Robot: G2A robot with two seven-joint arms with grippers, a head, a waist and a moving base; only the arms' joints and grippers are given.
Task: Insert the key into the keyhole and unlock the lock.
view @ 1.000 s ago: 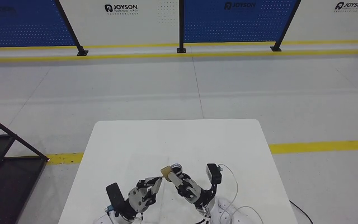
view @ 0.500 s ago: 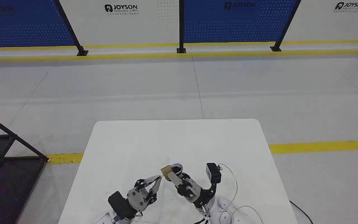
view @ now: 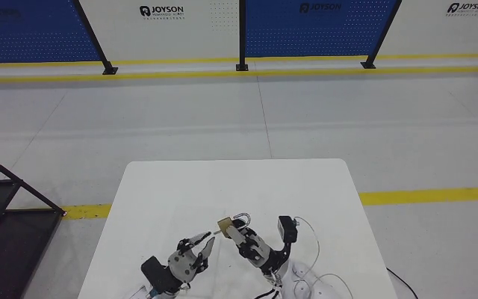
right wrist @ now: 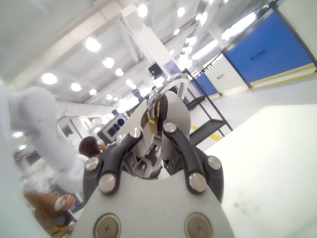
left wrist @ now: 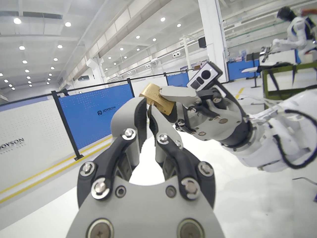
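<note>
A brass padlock (view: 223, 224) hangs above the white table (view: 224, 187) near its front edge, with my right gripper (view: 233, 234) shut on its body. Its silver shackle (view: 241, 219) stands out of the body as an open loop. In the right wrist view the brass body (right wrist: 152, 125) sits between the fingers and the shackle (right wrist: 174, 84) rises past them. My left gripper (view: 207, 240) meets the padlock's end from the left. In the left wrist view that gripper (left wrist: 149, 106) is opening around a key, mostly hidden by its pads, right at the padlock (left wrist: 154, 96).
A loose white cable (view: 310, 247) lies on the table by the right arm. A black rack (view: 19, 217) stands off the table's left side. Blue and white fence panels (view: 314, 26) line the far floor.
The left gripper has turned about its wrist at the padlock's end. The shackle now sticks out farther from the body and the padlock sits slightly to the right.
</note>
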